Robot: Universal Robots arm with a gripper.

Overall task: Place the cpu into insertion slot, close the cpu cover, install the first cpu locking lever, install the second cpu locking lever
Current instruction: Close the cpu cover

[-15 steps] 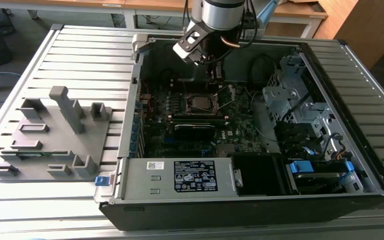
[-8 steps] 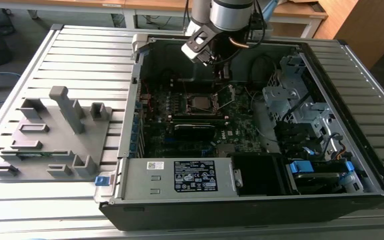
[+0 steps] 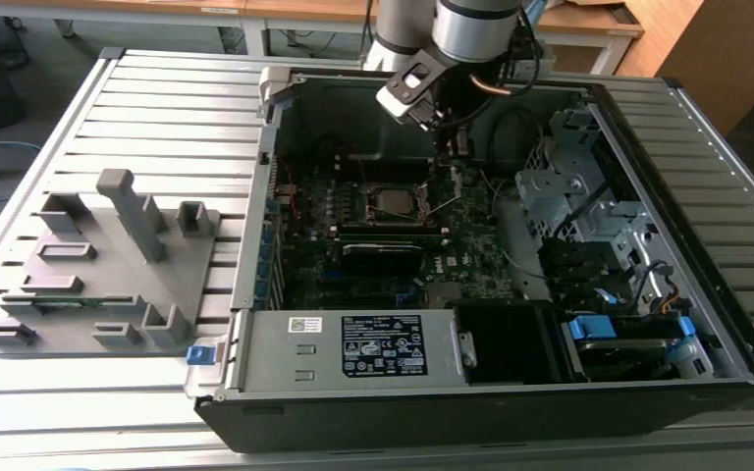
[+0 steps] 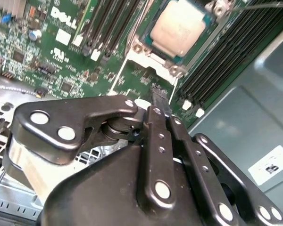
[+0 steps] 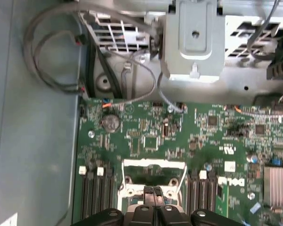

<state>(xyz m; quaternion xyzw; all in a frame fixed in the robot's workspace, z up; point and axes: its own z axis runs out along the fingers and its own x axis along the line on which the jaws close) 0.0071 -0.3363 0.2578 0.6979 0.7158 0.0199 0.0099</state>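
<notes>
Gripper [image 4: 159, 101] clenched, fingertips [image 4: 155, 92] pressed together with nothing seen between; poised over the green board [image 4: 61, 56], just beside the socket [image 4: 151, 57] rim in the second wrist view; chip [image 4: 181, 26] lying flat in that socket, pale metal top up, just ahead of the fingertips, untouched.

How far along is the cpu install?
Done: the cpu sits in the insertion slot. In hand: nothing; the shut pincer hovers with its tips by the cpu cover, which looks swung open off the slot. Left: cover not yet closed; a thin locking lever stands raised beside the slot, apparently unlatched.
</notes>
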